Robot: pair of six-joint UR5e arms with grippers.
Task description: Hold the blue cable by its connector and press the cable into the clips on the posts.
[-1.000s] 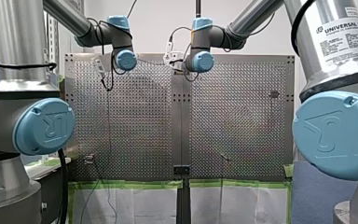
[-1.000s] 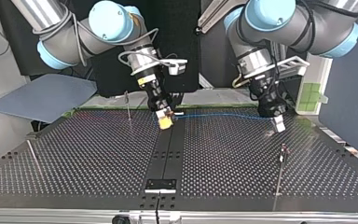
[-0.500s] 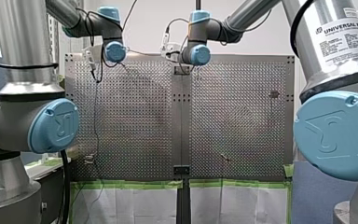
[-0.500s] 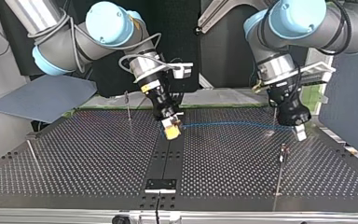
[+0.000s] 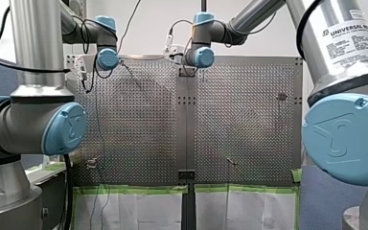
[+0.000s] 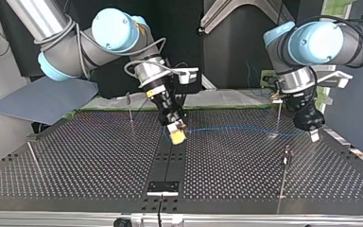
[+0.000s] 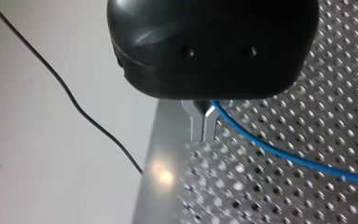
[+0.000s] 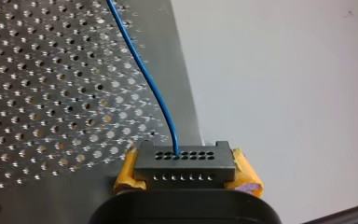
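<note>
Right hand (image 8: 186, 173): clamped on the connector (image 8: 185, 161) (yellow pads (image 8: 245, 175) either side)
Left hand (image 7: 204, 126): pinching the blue cable (image 7: 279, 156)
Cable: stretched between both, above the tabletop (image 6: 99, 161)
Advice: hold it taut, lower squarely onto a post (image 6: 283, 175) clip

silver tube arms (image 5: 33, 43) with pale blue joint caps (image 5: 345, 139), black cables (image 5: 69, 191), and a white maker's label (image 5: 352, 40).

I see the thin blue cable (image 7: 284, 155) drawn out nearly level, plugged into a black, many-holed connector (image 8: 185, 161).
</note>
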